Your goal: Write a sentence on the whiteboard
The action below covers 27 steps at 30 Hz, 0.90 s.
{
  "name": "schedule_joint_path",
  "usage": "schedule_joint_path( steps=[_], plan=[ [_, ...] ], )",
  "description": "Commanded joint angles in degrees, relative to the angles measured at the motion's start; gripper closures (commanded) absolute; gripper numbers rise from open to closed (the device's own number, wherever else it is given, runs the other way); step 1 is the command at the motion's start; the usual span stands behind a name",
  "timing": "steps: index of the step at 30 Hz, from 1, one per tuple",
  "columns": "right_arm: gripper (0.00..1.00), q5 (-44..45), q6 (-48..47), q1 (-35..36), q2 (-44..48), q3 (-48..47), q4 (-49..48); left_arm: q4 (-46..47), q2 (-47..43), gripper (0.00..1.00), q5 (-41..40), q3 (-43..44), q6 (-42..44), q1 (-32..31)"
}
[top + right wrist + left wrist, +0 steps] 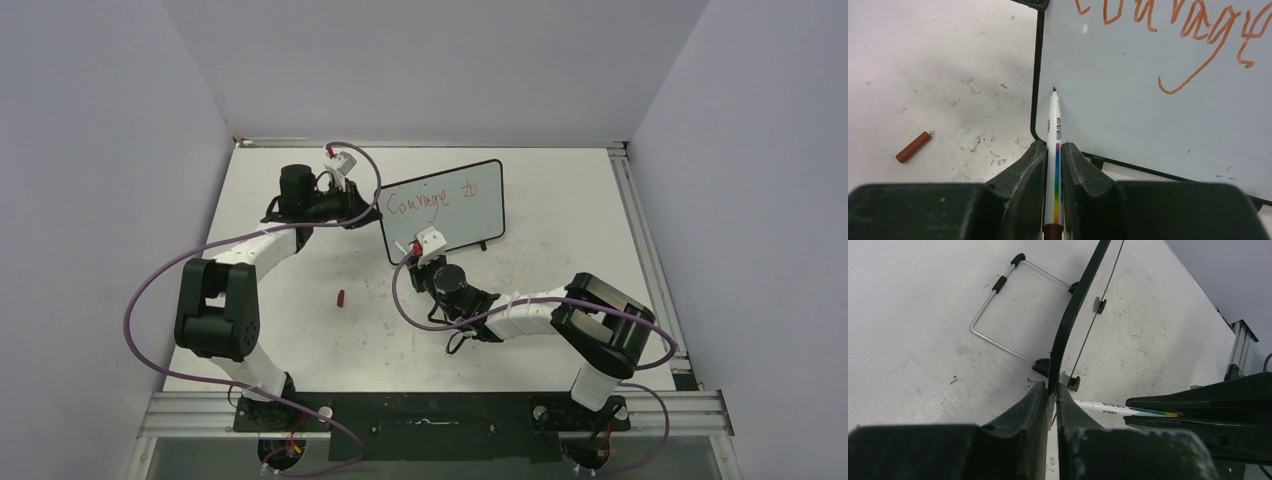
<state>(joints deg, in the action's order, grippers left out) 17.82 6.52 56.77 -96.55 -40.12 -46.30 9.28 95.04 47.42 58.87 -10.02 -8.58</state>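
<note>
Right wrist view had the right gripper (1053,150) pinching the marker (1054,125), tip pointing at the blank lower-left of the whiteboard (1128,115) under the sentence (1168,20); left gripper (1052,392) clamped its edge.

Counted one whiteboard (452,228), two red handwritten words (420,203) on it (one long, one short), one marker (1053,112), one loose red cap (341,297), one wire stand (998,310) behind the board, and two grippers, namely the left gripper (1050,392) and the right gripper (1054,150). Also tallied two purple cables (140,290).
</note>
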Motion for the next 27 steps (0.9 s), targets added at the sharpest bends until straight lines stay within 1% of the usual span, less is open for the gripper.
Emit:
schedule_joint_path(
  steps=[1, 11, 20, 27],
  plan=[
    [0.95, 2.34, 0.75, 0.30, -0.54, -1.92, -2.91, 0.40, -3.02, 1.00, 1.45, 1.95, -0.17, 0.41],
    [0.95, 7.42, 0.68, -0.02, 1.06, 0.27, -2.48, 0.43, -3.16, 1.00, 1.54, 1.94, -0.17, 0.41],
    [0.95, 4.26, -1.20, 0.82, 2.66, 0.22, -3.14, 0.48, -3.21, 1.00, 1.54, 1.85, -0.17, 0.41],
    [0.95, 5.00, -3.18, 2.14, 2.95, -1.10, -3.87, 0.48, -3.11, 1.00, 1.53, 1.92, -0.17, 0.43]
  ],
)
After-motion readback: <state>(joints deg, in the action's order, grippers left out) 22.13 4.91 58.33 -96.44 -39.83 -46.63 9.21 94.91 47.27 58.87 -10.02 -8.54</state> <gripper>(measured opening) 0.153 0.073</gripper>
